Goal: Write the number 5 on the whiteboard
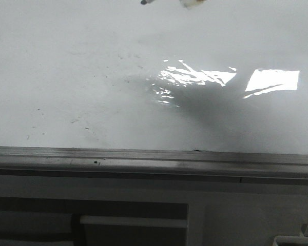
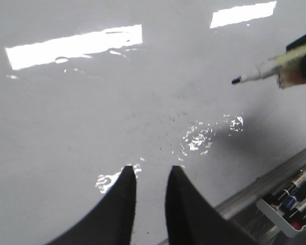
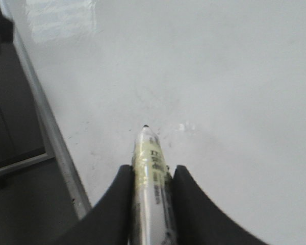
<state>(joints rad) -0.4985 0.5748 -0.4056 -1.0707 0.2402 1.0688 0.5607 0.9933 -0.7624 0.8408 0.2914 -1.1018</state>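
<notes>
The whiteboard (image 1: 92, 77) is filling most of the front view, glossy and white, with bright glare patches shining across its right half and a soft shadow spreading beneath them. Faint dark specks and smudges are dotting its surface, but no drawn figure is showing on it — the number 5 is not visible in any view. A grey metal edge rail (image 1: 154, 159) is running along the board's near side, and a grey panel with dark recesses (image 1: 133, 215) is lying below it.

The right gripper (image 3: 152, 178) is clamping a marker (image 3: 152, 173), its two dark fingers (image 3: 115, 204) pressing against the pale barrel on either side. The marker's black tip is pointing toward the board; whether it is touching the surface cannot be told. In the front view only the tip and a bit of the barrel are peeking in at the top edge (image 1: 143, 2).

The left gripper (image 2: 150, 176) is hovering over the board with nothing between its fingers (image 2: 120, 204) — they are standing slightly apart, a narrow gap showing between the tips. From that view the marker is reaching in from the side, and a small tray of spare markers (image 2: 293, 204) is sitting just beyond the edge rail.
</notes>
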